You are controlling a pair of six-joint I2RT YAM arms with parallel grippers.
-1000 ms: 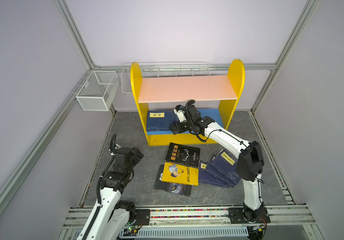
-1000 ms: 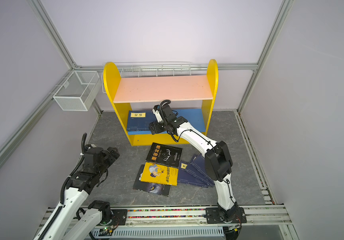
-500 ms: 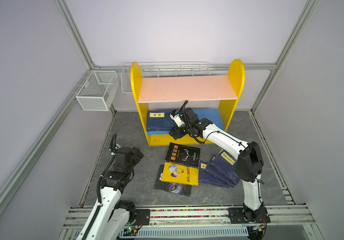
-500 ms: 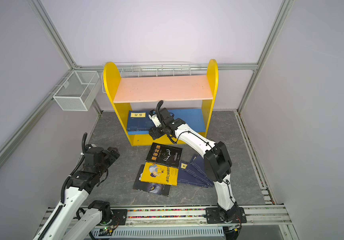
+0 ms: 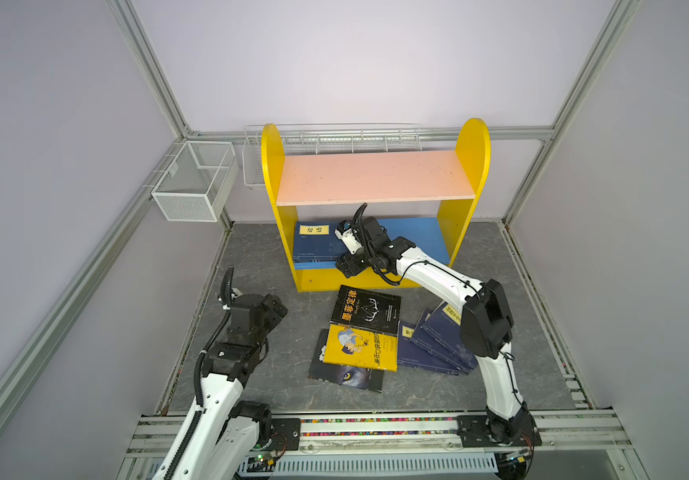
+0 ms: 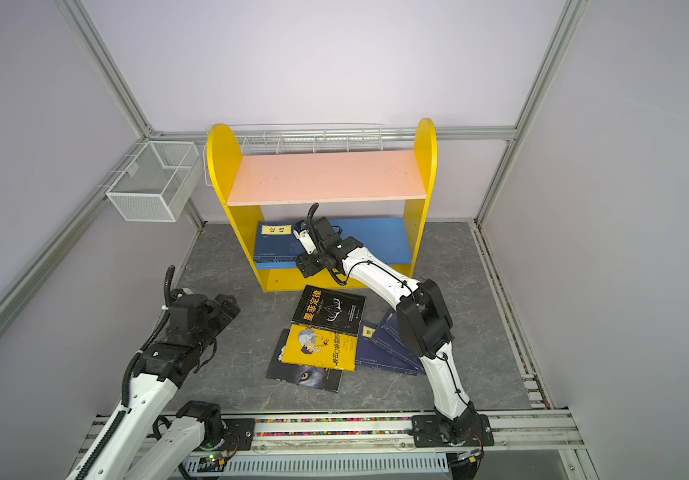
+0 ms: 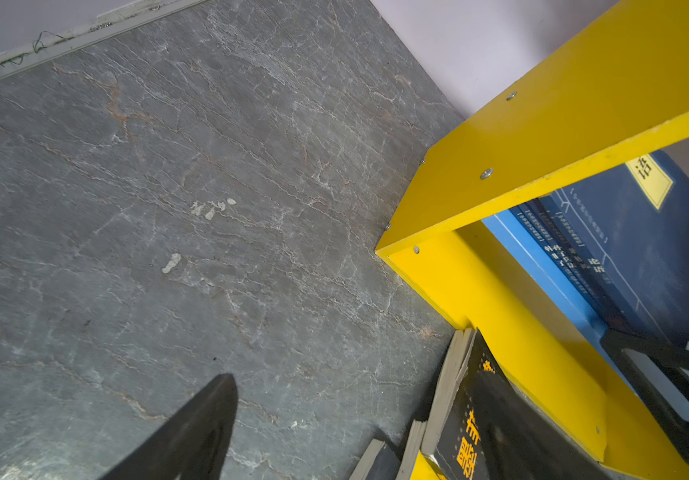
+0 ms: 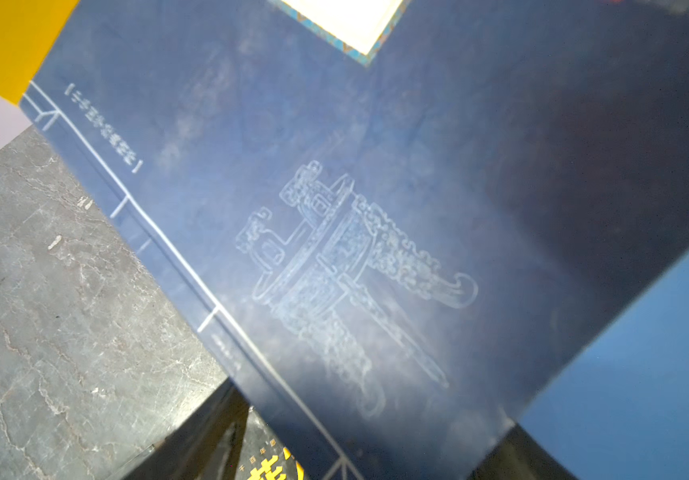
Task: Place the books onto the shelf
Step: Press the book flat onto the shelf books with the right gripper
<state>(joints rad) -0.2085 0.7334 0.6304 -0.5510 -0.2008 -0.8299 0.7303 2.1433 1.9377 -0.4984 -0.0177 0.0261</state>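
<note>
The shelf [image 5: 464, 174] [image 6: 425, 166] stands at the back, its pink upper board bare. Navy books [image 5: 315, 245] [image 6: 274, 245] lie stacked on the left of its blue lower board. My right gripper [image 5: 349, 266] [image 6: 308, 266] hangs open at that board's front edge, above the stack's near corner; a navy cover [image 8: 334, 208] fills its wrist view. On the floor lie a black book [image 5: 365, 309], a yellow book [image 5: 361, 347], a wolf-eye book [image 5: 347, 376] and fanned navy books [image 5: 430, 345]. My left gripper [image 5: 276, 309] is open and empty over bare floor; both fingers show.
A white mesh basket [image 5: 193, 187] hangs on the left wall, and a long wire basket [image 5: 334, 139] sits behind the shelf. Aluminium posts frame the cell. The arms' base rail [image 5: 376, 428] runs along the front. Grey stone floor [image 5: 259, 257] lies left of the shelf.
My right gripper has come down a little at the lower shelf's front edge. The left arm has not moved.
</note>
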